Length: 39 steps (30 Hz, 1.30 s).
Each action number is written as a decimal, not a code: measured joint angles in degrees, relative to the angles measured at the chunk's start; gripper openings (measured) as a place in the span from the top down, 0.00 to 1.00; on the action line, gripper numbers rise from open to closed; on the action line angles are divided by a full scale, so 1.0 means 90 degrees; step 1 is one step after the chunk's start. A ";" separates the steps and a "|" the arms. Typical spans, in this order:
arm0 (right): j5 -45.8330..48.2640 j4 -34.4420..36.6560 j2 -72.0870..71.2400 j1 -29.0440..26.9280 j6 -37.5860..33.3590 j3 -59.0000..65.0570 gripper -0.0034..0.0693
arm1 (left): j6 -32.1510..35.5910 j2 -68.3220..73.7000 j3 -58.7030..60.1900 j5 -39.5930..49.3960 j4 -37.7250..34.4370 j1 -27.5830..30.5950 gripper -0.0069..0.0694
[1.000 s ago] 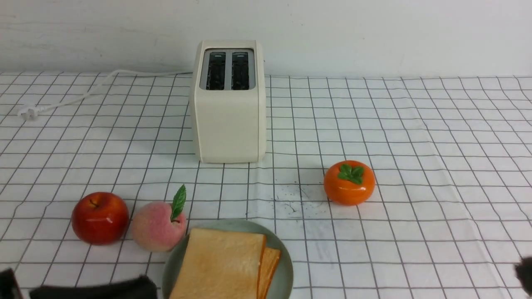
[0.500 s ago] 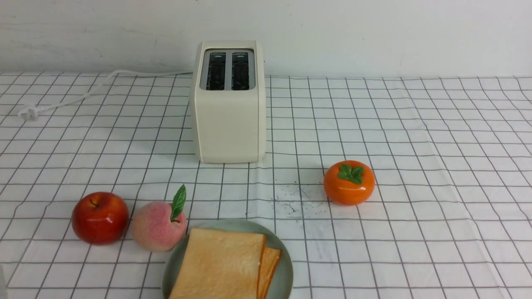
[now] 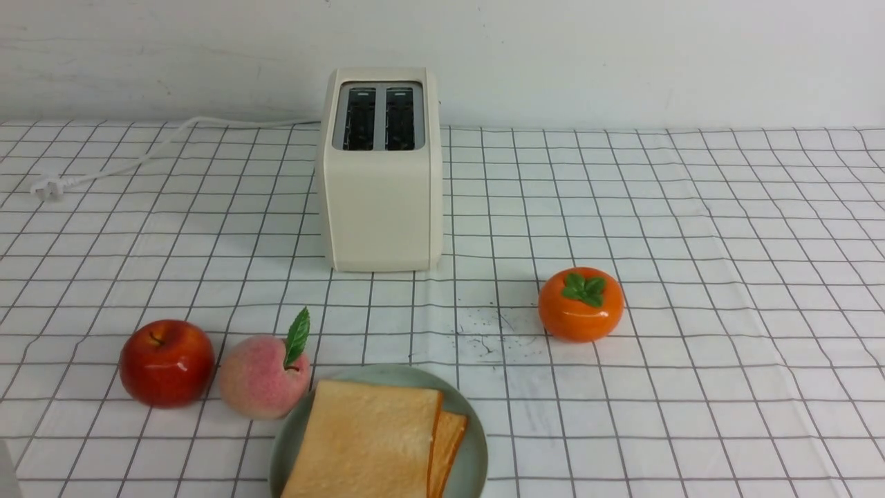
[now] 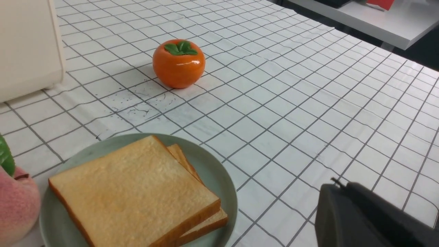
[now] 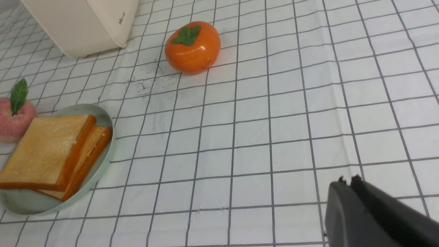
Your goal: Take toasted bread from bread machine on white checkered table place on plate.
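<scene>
On the plate (image 3: 470, 449) near you, both slices of toasted bread (image 3: 366, 443) lie stacked; the bread machine (image 3: 380, 200) slots look empty. Both pincers (image 4: 339, 192) (image 5: 346, 188) are pressed together, holding nothing, so park clear without nudging the plate.

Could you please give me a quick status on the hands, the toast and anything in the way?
Left hand shut, empty. Right hand likewise. Both toast slices stacked on plate; toaster slots empty. Nothing obstructing.

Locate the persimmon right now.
In the front view, the persimmon sits on the white checkered table, right of centre, ahead and right of the bread machine, beyond the plate.
</scene>
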 joint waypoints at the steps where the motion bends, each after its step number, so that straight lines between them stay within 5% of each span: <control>1: -0.0037 -0.0038 -0.0016 -0.0049 0.0000 0.0000 0.94 | 0.0000 0.0000 0.0000 0.0006 0.0000 0.0000 0.89; 7: -0.1391 0.0249 -0.0051 -0.1286 -0.1120 0.0300 0.98 | 0.0000 -0.0001 0.0000 0.0011 0.0000 0.0000 0.88; 10: -0.2407 0.1198 -0.0058 -0.2136 -0.2564 0.1099 0.98 | 0.0000 -0.0001 0.0000 0.0011 0.0000 0.0000 0.88; 14: -0.3636 0.2111 -0.0058 -0.2446 -0.3493 0.2395 0.98 | -0.0002 -0.0001 0.0000 0.0011 0.0000 0.0000 0.88; 20: -0.4501 0.2232 -0.0058 -0.2461 -0.3645 0.3345 0.98 | -0.0002 -0.0001 0.0000 0.0020 0.0000 0.0000 0.88; 39: -0.4220 0.2163 -0.0058 -0.2461 -0.3647 0.3305 0.98 | -0.0015 -0.0001 0.0000 0.0200 0.0000 0.0000 0.87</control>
